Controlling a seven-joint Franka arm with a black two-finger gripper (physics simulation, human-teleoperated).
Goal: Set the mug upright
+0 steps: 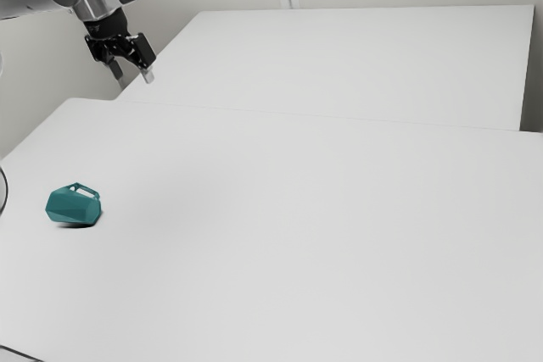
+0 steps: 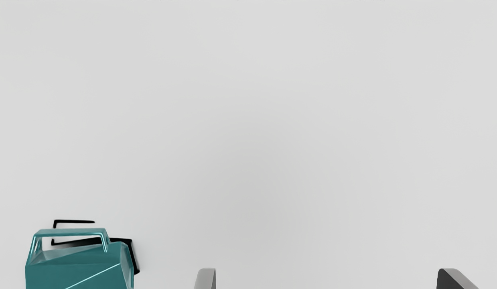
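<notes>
A teal faceted mug lies on its side on the white table, toward the exterior view's left, with its handle pointing up. High above the table's far edge, at the exterior view's upper left, hangs the gripper, well apart from the mug. In the wrist view the mug is partly cut off, off to the outer side of one finger. The gripper is open there, its two fingertips wide apart with only table surface between them.
The white table spreads across the foreground. Beyond it a second white surface adjoins, in front of a pale wall. Thin dark curved lines show at the exterior view's left edge.
</notes>
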